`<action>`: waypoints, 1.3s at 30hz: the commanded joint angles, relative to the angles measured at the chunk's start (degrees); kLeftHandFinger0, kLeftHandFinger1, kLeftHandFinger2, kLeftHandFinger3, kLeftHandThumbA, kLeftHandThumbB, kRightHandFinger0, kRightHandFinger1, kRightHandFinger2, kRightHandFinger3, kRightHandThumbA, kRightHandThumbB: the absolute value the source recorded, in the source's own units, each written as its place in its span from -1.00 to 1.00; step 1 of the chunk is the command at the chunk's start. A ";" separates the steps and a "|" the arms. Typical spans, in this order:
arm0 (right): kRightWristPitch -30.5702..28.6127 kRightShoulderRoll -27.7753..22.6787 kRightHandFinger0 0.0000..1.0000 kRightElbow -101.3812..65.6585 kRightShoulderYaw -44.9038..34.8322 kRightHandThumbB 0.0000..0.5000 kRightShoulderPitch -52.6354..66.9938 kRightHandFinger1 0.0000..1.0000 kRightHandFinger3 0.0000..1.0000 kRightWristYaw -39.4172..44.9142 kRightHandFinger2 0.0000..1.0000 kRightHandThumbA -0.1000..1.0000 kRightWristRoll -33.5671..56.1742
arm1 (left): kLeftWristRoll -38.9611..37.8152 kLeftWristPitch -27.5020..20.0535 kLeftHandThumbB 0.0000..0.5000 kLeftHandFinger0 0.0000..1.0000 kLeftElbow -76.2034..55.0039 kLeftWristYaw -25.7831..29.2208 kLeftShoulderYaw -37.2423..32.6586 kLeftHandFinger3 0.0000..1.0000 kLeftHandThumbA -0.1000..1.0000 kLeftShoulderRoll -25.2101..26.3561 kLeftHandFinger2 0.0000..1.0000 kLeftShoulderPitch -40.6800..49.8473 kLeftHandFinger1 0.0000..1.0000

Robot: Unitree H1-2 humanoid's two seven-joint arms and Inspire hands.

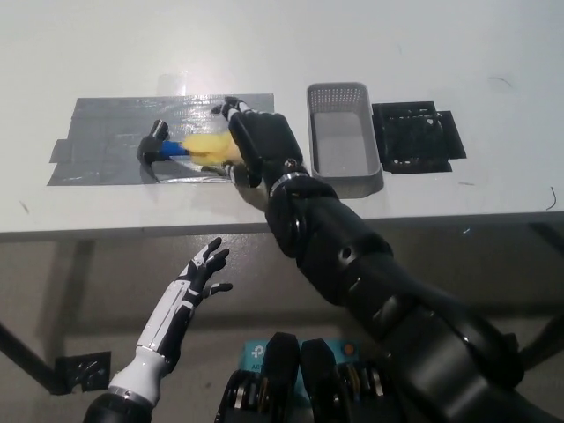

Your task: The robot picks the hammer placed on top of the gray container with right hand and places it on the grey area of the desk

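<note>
On the white desk (106,53), seen from the head camera looking steeply down, a patch of grey tape (97,132) forms the grey area at the left, and the hammer (181,150) sits over it. Its dark metal head points toward picture left and lies low over the tape near the patch's front edge, with a short blue neck leading into a yellow grip. The black right hand (260,150) is wrapped around that yellow grip, its fingers (231,107) curled over the far side, so the hand is clasping the hammer. Whether the hammer head actually touches the tape cannot be told. The black arm runs from the hand down to the bottom right, crossing the desk's front edge.

Just beside the hand, to picture right, stands the gray container (344,139), a perforated basket with nothing visible inside. Right of it, touching or nearly so, lies a black mat (419,134).

Below the desk's front edge, at the lower left, the white left hand (201,275) rests in the air with fingers spread apart, holding nothing, well apart from the hammer.
</note>
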 commanded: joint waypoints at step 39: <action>15.17 -14.18 1.00 -106.08 -26.92 0.65 22.54 1.00 1.00 34.49 1.00 1.00 42.43 | -0.12 -1.30 -0.69 0.82 -0.64 -0.40 1.02 1.00 1.00 1.12 1.00 -2.14 1.00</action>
